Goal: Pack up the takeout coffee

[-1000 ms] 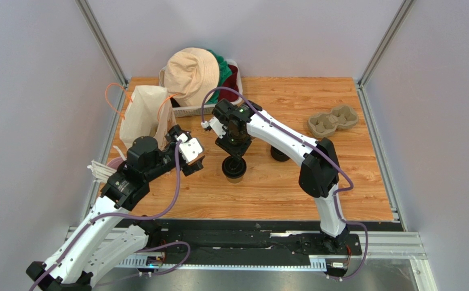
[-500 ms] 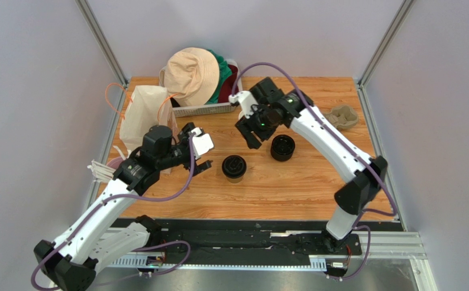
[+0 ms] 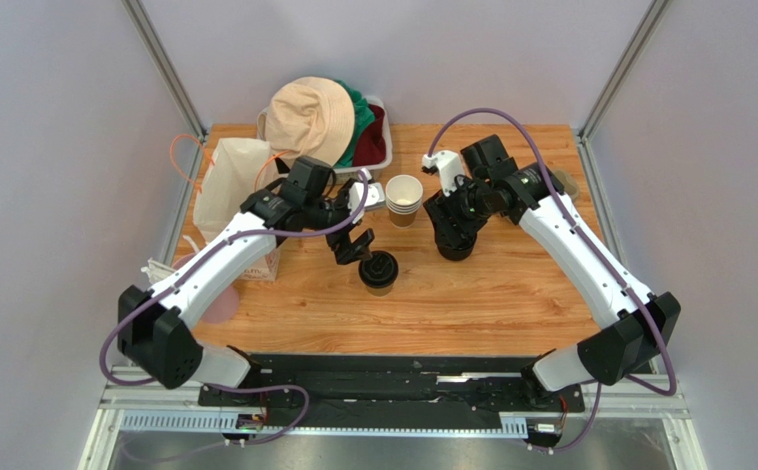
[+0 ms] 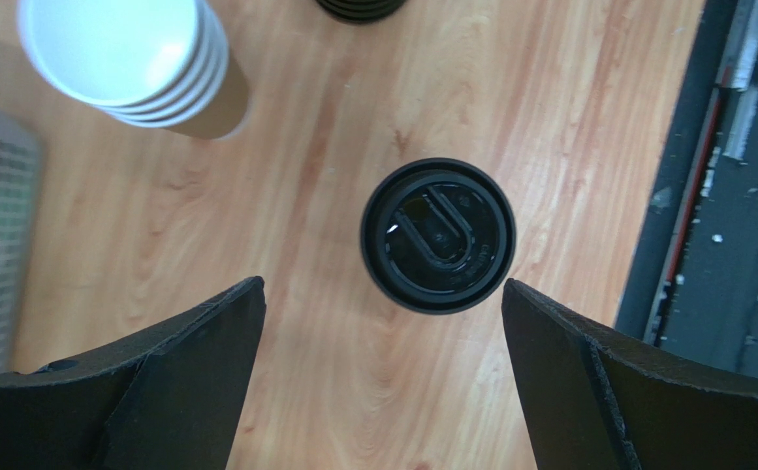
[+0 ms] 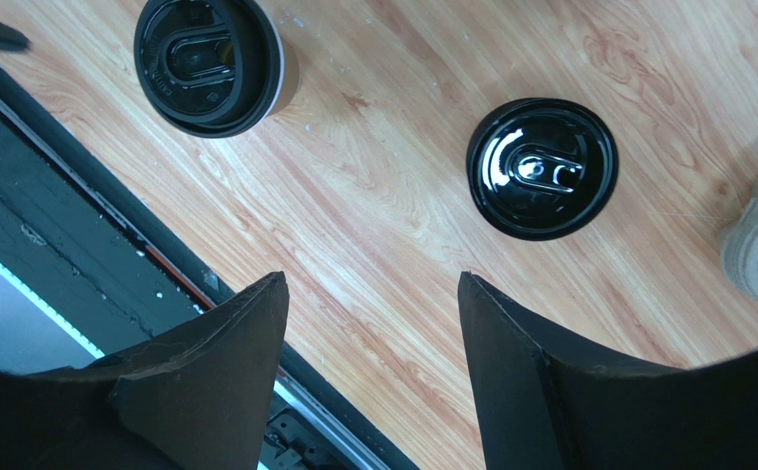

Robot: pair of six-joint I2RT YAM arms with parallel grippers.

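Only scraps of lettering show, on the coffee lid and the paper bag. The takeout coffee [image 4: 438, 235], ahead of the left gripper [image 4: 381, 286] between its jaws, shows only a moulded U-shaped ridge and small lettering on top.

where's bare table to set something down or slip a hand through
Biggest bare patch: the near half of the table, between the lidded cup and the front edge. Crowded back left: bag, basket, stacked cups, left gripper.
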